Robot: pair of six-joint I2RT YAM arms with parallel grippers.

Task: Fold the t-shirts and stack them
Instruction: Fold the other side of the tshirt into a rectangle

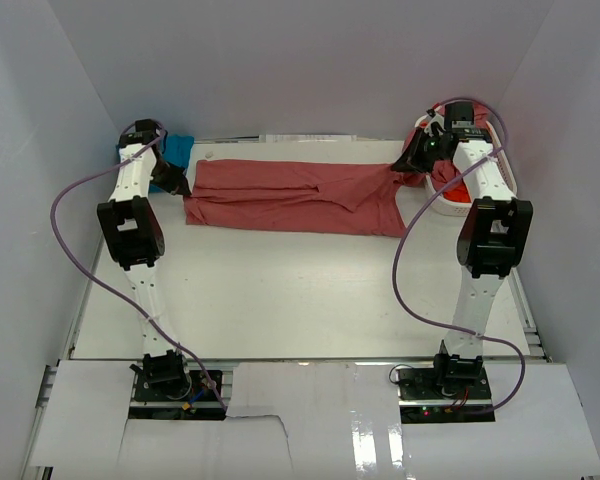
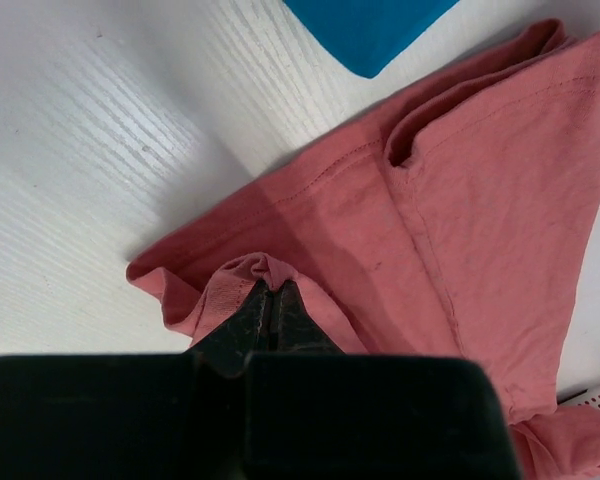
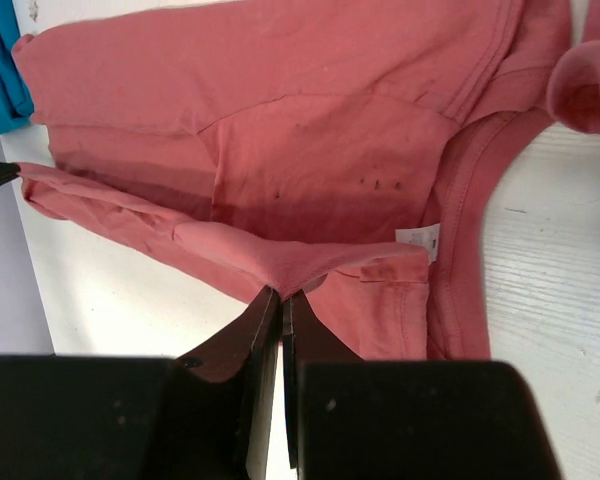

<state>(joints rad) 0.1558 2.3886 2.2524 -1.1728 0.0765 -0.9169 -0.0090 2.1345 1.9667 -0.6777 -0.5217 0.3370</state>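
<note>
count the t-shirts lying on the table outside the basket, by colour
rose-red t-shirt: 1
turquoise blue t-shirt: 1
total: 2
What is in the white basket is too hidden to count.

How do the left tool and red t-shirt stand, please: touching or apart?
Touching: the left wrist view shows the left tool pinching the red t-shirt.

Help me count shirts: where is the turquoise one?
In the top view, the turquoise shirt lies far left on the table, just behind the left gripper, past the left end of the rose-red shirt.
</note>
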